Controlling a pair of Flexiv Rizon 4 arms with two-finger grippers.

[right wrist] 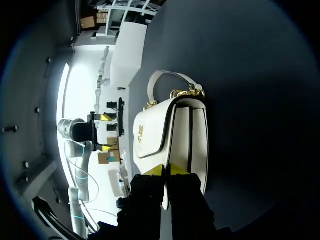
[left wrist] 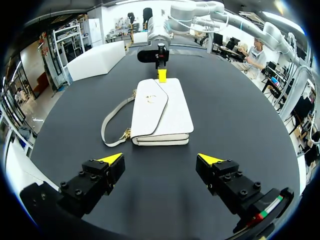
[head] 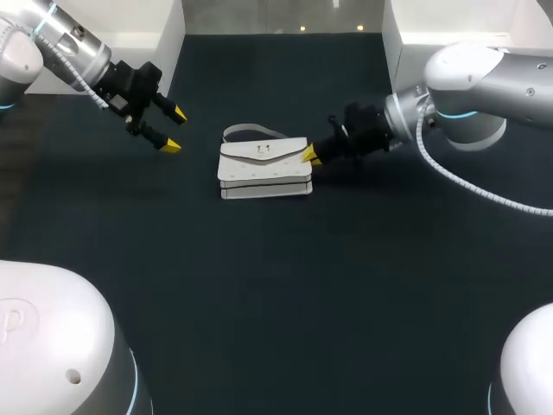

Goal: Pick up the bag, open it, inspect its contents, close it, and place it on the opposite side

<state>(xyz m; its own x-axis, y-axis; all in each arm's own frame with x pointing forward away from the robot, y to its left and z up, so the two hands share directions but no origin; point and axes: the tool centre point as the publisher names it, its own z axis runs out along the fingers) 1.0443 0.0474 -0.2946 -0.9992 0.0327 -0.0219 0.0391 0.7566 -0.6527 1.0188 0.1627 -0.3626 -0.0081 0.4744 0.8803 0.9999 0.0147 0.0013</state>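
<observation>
Dark table (head: 276,285) fills the head view. My left arm (head: 60,43) comes in from the far left corner and my right arm (head: 475,86) from the far right.

White handbag (head: 263,169) lies flat near the table's middle, a bit toward the far side, flap closed and facing up. It is between the two grippers.

Left gripper (head: 174,130) hangs off to the bag's left, apart from it. Its fingers are spread wide with nothing between them. From the left wrist view the bag sits ahead of those fingers, not touching.

Right gripper (head: 309,156) is at the bag's right end. Its fingers are nearly together, and the right wrist view shows a thin white edge of the bag pinched between the yellow tips. I can't tell if that edge is the flap or the body.

Shoulder strap (head: 251,132) loops out on the table from the bag's far side. Gold chain links (right wrist: 187,92) join the strap to the bag. Small gold clasp (head: 263,151) sits on the flap's middle.
</observation>
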